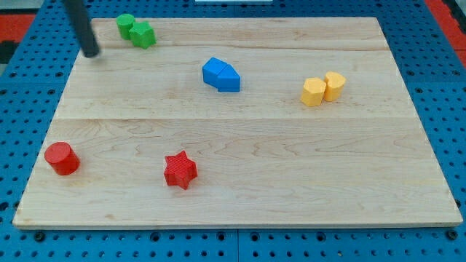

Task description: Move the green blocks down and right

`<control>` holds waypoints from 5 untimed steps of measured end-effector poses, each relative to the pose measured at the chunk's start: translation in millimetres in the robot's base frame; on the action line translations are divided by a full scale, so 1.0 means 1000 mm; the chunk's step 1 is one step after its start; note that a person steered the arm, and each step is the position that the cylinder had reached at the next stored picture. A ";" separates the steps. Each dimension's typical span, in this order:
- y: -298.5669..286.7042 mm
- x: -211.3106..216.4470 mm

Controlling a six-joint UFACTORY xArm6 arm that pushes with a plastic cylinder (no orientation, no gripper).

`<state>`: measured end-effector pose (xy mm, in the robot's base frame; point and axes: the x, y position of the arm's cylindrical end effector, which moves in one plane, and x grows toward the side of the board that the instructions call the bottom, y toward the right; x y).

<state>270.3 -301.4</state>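
Observation:
Two green blocks touch each other near the board's top left: a green cylinder (125, 25) and, just right of it, a green block of irregular shape (143, 34). My tip (91, 52) is at the end of the dark rod, which comes down from the view's top left. The tip stands to the left of and slightly below the green blocks, apart from them, near the board's left edge.
Two blue blocks (220, 75) sit together at the upper middle. Two yellow blocks (323, 89) touch at the right. A red cylinder (61, 158) is at the lower left and a red star (180, 169) at the lower middle. The wooden board (291, 182) lies on blue pegboard.

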 end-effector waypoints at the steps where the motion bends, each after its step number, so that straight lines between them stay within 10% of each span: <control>1: -0.003 -0.022; 2: -0.003 -0.078; 5: 0.102 -0.073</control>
<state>196.8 -199.6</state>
